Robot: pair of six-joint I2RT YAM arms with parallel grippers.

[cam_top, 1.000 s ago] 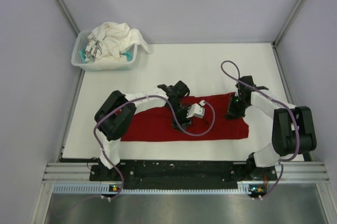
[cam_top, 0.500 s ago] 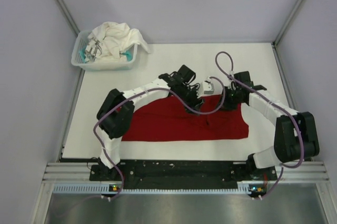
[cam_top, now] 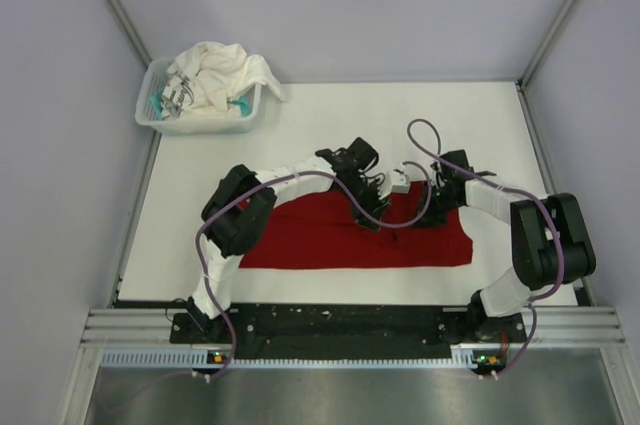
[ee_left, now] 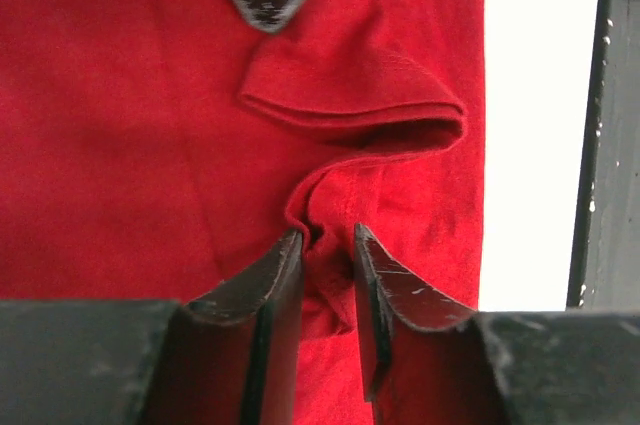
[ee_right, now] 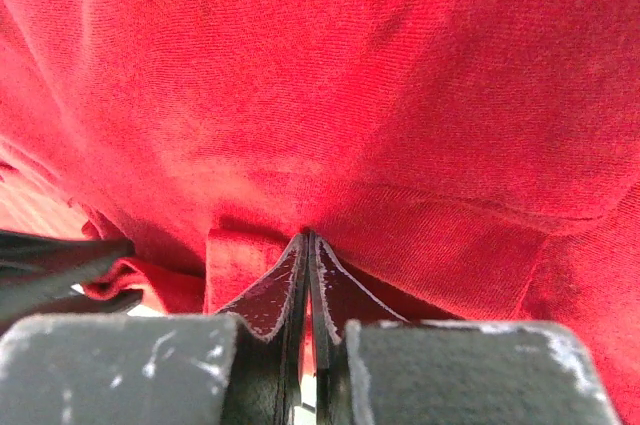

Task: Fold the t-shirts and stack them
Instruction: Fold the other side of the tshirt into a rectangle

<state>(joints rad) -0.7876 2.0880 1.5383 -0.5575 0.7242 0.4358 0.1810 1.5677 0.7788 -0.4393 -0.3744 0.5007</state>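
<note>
The red t-shirt [cam_top: 310, 235] lies as a long flat band across the near half of the table [cam_top: 250, 145]. My left gripper [cam_top: 378, 220] is down on its right-hand part. In the left wrist view the left gripper [ee_left: 328, 235] has its jaws drawn in on a raised pucker of the red t-shirt [ee_left: 120, 125], just behind a rolled fold [ee_left: 360, 110]. My right gripper [cam_top: 432, 213] stands close to the right of it. In the right wrist view the right gripper [ee_right: 308, 235] is shut, pinching the red t-shirt [ee_right: 350, 65]. The white t-shirt [cam_top: 215, 75] is bunched in the basket.
The white slatted basket [cam_top: 200, 120] stands at the table's far left corner. Grey walls close in the left, right and back sides. The two wrists are nearly touching, with purple cables [cam_top: 415, 135] looping above them. A black rail [cam_top: 340, 317] runs along the near edge.
The left gripper moved a little to the right over the cloth and its jaws narrowed on a pucker. The right gripper shifted slightly nearer and closed fully.
</note>
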